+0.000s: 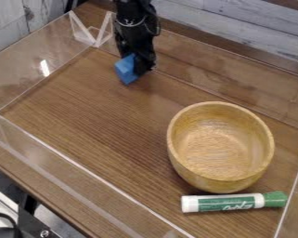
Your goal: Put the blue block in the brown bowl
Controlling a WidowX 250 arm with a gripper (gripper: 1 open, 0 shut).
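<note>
Gripper (140,61) pinches the blue block (129,70) at upper left (jaws pressed on it), the brown bowl (221,145) well apart toward lower right.

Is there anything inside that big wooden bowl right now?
No. The brown bowl shows only its bare wood-grain floor. The near inner wall is hidden by the rim. The blue block sits far off at the pincer.
</note>
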